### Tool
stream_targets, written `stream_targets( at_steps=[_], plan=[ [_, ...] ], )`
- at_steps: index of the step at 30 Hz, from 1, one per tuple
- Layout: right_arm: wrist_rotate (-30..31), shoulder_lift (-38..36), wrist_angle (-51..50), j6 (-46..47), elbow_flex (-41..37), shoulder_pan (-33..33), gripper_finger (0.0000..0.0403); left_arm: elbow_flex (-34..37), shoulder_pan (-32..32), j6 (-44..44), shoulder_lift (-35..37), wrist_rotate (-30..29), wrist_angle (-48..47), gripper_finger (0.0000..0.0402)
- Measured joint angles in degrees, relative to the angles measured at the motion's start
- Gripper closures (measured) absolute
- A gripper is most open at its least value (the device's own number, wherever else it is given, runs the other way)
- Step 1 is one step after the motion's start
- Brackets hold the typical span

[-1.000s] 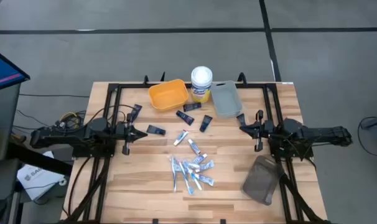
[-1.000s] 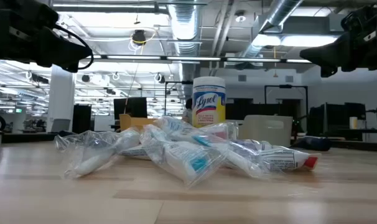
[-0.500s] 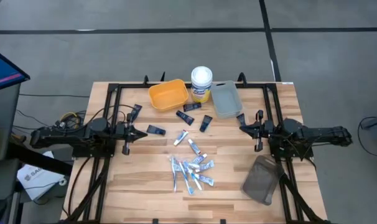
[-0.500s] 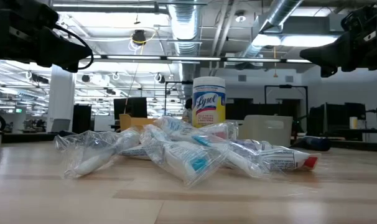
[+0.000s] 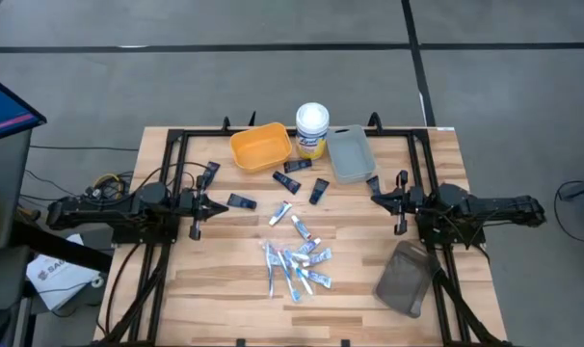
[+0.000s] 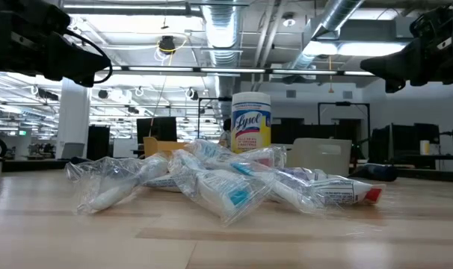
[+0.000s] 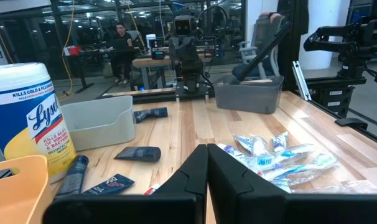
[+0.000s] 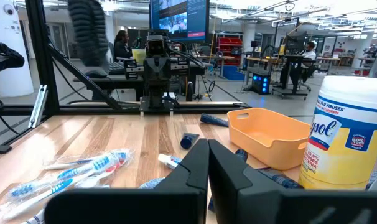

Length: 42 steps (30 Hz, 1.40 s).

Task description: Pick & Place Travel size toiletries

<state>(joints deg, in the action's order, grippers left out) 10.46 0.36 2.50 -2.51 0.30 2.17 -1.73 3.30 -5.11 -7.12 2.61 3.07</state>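
My left gripper [image 5: 218,206], fingers pinched together and empty, sits just beside a dark tube [image 5: 241,201], nearer than the right.

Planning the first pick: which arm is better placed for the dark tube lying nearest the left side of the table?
Left. The left gripper, shut, sits just beside the dark tube, with bare wood between them. The right gripper, also shut, waits across the table.
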Motion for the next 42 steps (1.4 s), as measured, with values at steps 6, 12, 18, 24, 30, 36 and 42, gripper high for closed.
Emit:
stream_targets(
  at_steps=[6, 12, 18, 24, 30, 36, 42],
  plan=[
    [0.0, 0.0, 0.0, 0.0, 0.0, 0.0, 0.0403, 0.0, 0.0, 0.0, 0.0, 0.0, 0.0, 0.0401],
    [0.0, 0.0, 0.0, 0.0, 0.0, 0.0, 0.0403, 0.0, 0.0, 0.0, 0.0, 0.0, 0.0, 0.0401],
    [0.0, 0.0, 0.0, 0.0, 0.0, 0.0, 0.0403, 0.0, 0.0, 0.0, 0.0, 0.0, 0.5, 0.0401],
    [0.0, 0.0, 0.0, 0.0, 0.0, 0.0, 0.0403, 0.0, 0.0, 0.0, 0.0, 0.0, 0.8, 0.0401],
    [-0.1, 0.0, 0.1, 5.0, 0.0, 0.1, 0.0403, 0.0, 0.0, 0.0, 0.0, 0.0, 1.3, 0.0401],
    [0.0, 0.0, 2.6, 38.6, 0.0, 0.8, 0.0403, 0.0, 0.0, 0.0, 0.0, 0.0, 1.5, 0.0401],
    [1.4, 0.0, 8.5, 44.0, 0.8, 0.0, 0.0403, 0.0, 0.0, 0.0, 0.0, 0.0, 1.8, 0.0401]
  ],
)
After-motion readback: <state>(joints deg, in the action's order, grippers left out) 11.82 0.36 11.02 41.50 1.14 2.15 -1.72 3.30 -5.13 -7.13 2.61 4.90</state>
